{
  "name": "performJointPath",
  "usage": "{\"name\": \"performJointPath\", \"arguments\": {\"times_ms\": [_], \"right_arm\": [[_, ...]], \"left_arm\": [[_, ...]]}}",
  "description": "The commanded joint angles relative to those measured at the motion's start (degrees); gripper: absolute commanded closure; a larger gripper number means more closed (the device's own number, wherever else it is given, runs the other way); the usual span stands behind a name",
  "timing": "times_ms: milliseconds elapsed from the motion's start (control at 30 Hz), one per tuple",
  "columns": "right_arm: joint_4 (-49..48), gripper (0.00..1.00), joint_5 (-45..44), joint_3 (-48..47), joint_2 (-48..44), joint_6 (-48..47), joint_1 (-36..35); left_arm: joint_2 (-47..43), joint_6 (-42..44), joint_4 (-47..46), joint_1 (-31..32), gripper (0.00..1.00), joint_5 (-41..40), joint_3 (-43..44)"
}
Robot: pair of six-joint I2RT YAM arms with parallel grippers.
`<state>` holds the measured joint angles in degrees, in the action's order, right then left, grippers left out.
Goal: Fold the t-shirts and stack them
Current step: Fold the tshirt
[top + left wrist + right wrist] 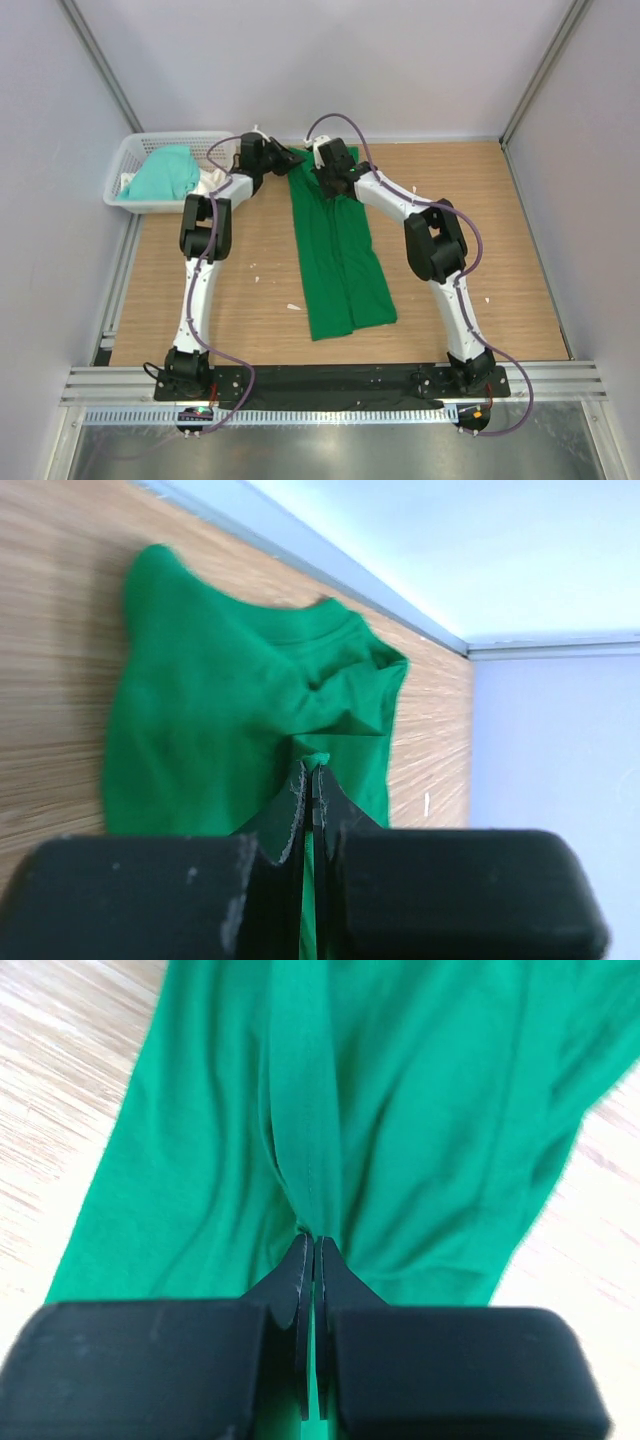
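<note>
On my left wrist view the left gripper [312, 772] has its jaws pressed together on a raised pleat of the emerald green t-shirt [220, 710], and a sliver of green shows between the fingers. The right gripper [313, 1245] is clamped the same way, pinching a ridge of that same shirt that runs straight away from its fingertips. From above, both grippers sit close together at the far end of the shirt, the left one at its far-left corner and the right one just beside it on the cloth. The shirt lies as a long, narrow strip on the wooden table [470, 250], reaching from the far edge toward the arm bases, with its near hem flat between the two arms. Off to the far left, the mint-teal t-shirt [165, 172] is bunched inside the white lattice basket [125, 160], well apart from the green one.
</note>
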<state>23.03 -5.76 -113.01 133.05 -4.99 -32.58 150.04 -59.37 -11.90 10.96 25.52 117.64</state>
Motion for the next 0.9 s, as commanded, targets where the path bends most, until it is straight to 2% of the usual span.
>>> {"name": "performJointPath", "arguments": {"times_ms": [0,133,367,867], "right_arm": [[-4.8,0.99,1.4,3.1,-6.0,3.5,0.7],[-5.6,0.99,1.9,5.8,-7.3,4.8,1.9],[-7.8,0.99,2.5,11.9,-10.0,8.4,3.7],[-10.0,0.98,-3.2,20.5,-14.1,17.4,5.6]], "left_arm": [[-2.0,-1.2,-3.3,1.3,1.0,-0.2,4.3],[-0.1,-3.0,-3.6,2.1,1.0,0.0,8.0],[1.4,-4.3,-4.3,4.2,1.0,-0.6,9.6],[5.4,-6.2,-3.9,6.4,1.0,-0.5,13.9]]}}
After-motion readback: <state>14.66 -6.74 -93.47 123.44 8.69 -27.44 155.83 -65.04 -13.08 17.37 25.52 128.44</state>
